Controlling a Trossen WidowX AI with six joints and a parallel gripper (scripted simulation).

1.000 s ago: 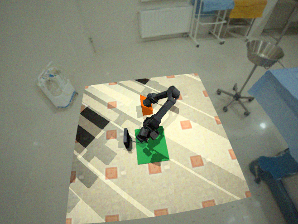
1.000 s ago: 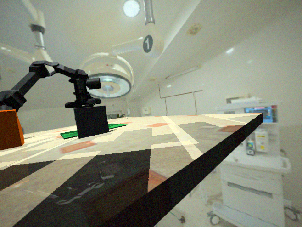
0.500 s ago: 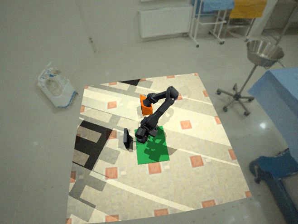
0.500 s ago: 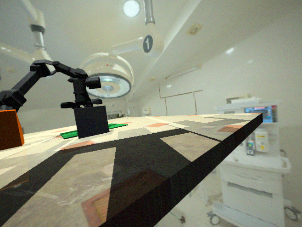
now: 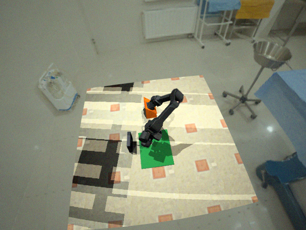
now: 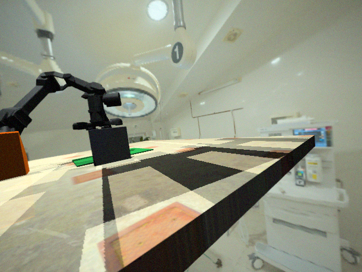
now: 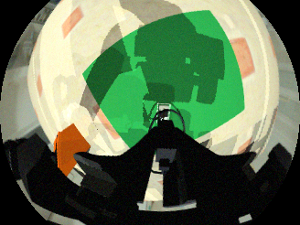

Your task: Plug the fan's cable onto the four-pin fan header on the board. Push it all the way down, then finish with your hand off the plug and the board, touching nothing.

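The green board (image 5: 158, 162) (image 6: 141, 150) (image 7: 215, 50) lies flat on the table. A small white four-pin header (image 7: 164, 105) shows on it in the wrist view, just beyond my fingertips. My gripper (image 7: 165, 130) points down over the board's edge on the fan's side and is shut on the cable's plug, which is small and mostly hidden by the fingers. The black cable (image 7: 184, 123) loops around the fingertips. The dark upright fan block (image 5: 129, 141) (image 6: 109, 145) stands beside the board and hides the fingertips in the exterior view. Whether the plug touches the header is unclear.
The orange block (image 5: 151, 114) (image 6: 12, 154) (image 7: 72, 148) stands at the arm's base, behind the board. The patterned table (image 5: 182, 183) (image 6: 163, 201) carries everything, and shadows of the arm fall across the board.
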